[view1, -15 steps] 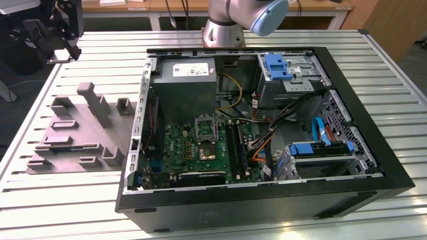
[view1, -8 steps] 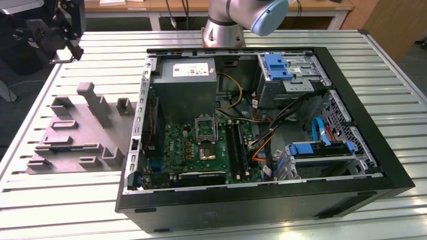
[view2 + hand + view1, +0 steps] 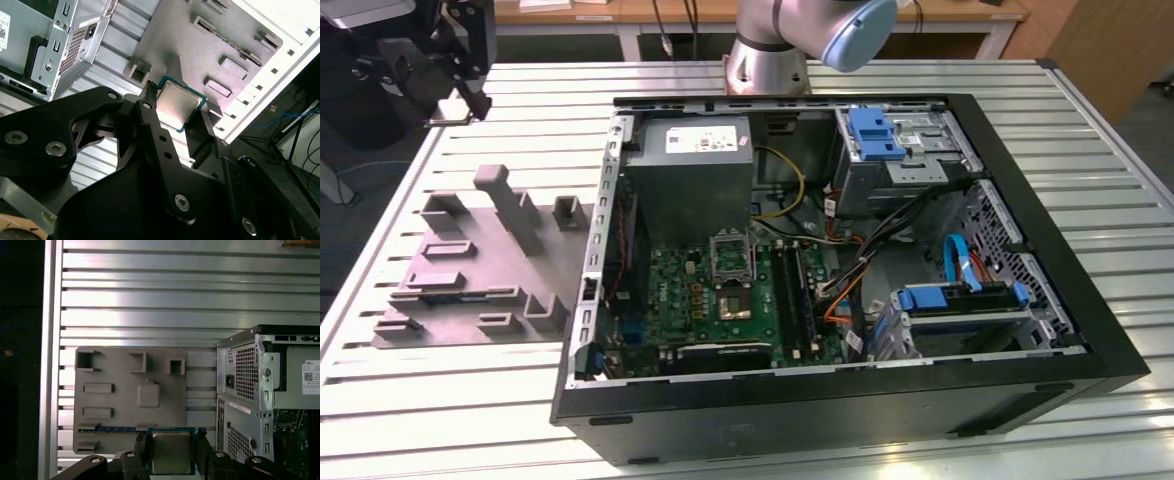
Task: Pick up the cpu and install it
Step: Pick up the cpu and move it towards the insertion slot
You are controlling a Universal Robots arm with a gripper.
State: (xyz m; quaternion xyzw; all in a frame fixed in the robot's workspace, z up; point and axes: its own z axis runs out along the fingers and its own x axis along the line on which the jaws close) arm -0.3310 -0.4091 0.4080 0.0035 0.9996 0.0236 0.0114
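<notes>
Your gripper (image 3: pixel 171 439) has the cpu (image 3: pixel 171 455) pinched between its two black fingers (image 3: pixel 141 446). The jaws are closed only as far as the chip's width, one finger pressed on each opposite edge. In both wrist views the pale metal top faces the camera and the green border shows around it.

In the second wrist view you can see the chip held tilted, with the grey moulded fixture (image 3: pixel 215 45) well behind it, so the cpu is off the fixture and touches nothing but the fingers. In the first wrist view it sits over the fixture's edge, just beside the corner of the open computer case (image 3: pixel 250 390), above the slatted metal table (image 3: pixel 175 300).

In the exterior view the arm (image 3: pixel 787 40) stands at the far side of the table. The case lies open with its motherboard (image 3: pixel 720 290) exposed. The dark socket frame (image 3: pixel 731 252) on that board lies below the grey power supply (image 3: pixel 687 170) and well apart from the fixture at the exterior view's left.
</notes>
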